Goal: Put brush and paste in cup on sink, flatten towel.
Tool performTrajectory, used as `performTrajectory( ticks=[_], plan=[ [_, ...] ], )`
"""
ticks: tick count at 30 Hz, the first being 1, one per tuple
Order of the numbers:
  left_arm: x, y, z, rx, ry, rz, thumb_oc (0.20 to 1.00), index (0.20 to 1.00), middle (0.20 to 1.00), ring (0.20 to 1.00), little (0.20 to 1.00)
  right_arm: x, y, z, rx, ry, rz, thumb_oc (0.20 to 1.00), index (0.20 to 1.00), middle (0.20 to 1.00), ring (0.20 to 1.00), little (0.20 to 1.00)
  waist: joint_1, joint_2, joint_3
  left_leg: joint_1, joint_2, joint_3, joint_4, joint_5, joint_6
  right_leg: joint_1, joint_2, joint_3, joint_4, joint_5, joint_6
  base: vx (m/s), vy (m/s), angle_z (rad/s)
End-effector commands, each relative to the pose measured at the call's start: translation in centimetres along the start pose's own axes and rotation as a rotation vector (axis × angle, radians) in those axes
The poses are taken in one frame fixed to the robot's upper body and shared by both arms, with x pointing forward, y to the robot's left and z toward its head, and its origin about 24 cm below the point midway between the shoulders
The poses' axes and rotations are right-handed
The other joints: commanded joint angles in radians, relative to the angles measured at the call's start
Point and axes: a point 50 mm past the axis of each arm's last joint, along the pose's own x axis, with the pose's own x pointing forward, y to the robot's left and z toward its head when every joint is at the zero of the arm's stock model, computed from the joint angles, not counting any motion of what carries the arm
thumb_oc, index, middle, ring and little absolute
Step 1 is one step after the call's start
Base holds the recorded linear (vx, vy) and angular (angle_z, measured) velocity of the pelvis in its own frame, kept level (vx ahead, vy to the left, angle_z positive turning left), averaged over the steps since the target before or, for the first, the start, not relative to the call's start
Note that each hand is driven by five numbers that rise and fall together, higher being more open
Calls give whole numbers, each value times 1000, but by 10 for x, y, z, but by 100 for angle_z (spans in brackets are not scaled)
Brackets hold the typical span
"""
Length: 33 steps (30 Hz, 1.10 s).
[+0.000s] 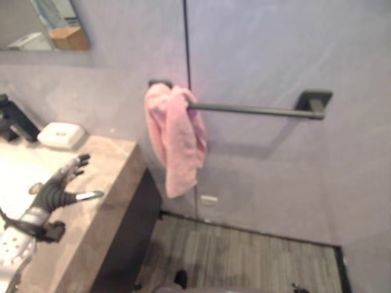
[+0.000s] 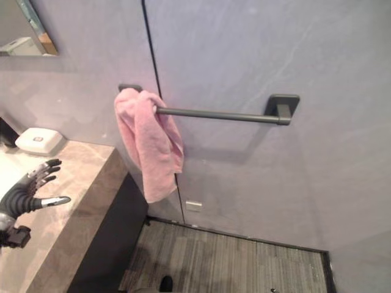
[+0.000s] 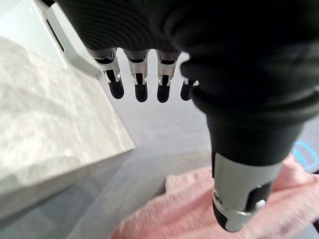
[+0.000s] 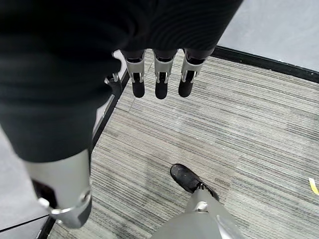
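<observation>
From the head views, the pink towel [image 2: 149, 143] hangs bunched at the left end of the dark wall bar [image 2: 220, 114]; left of the towel, the left hand [image 1: 58, 186] hovers over the stone desk [image 1: 91, 226] near a white soap dish [image 1: 60, 135], fingers spread, empty. Its wrist view shows straight fingers [image 3: 141, 84] above the towel. The right hand [image 4: 114, 74] hangs over the striped floor [image 4: 239, 119], fingers relaxed, holding nothing.
</observation>
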Motion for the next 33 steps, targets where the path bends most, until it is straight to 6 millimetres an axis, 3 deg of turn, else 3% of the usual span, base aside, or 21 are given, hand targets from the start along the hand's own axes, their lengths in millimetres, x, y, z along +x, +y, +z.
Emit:
performTrajectory(
  ticks=[1,18,33],
  plan=[
    [16,19,31,78,-171,100,1000,1000,1000,1000,1000,4,-6,26,-27,-77,-27,1000,1000,1000,1000,1000,-27,-40,34,6,4,21,13,-35,-5,-28,-83,52,17,131,67,0,0,0],
    [39,14,26,90,-170,128,1000,1000,1000,1000,1000,2,-7,12,-37,-31,-26,1000,1000,1000,1000,1000,-98,-42,44,3,19,81,13,-49,-5,-75,-73,118,16,136,62,18,4,-12],
    [47,7,21,7,-175,171,1000,1000,1000,1000,1000,3,-4,21,-51,-66,-18,1000,1000,1000,1000,1000,-127,-48,42,8,32,121,13,-56,-10,-97,-64,160,3,141,62,18,-2,-9]
  ],
)
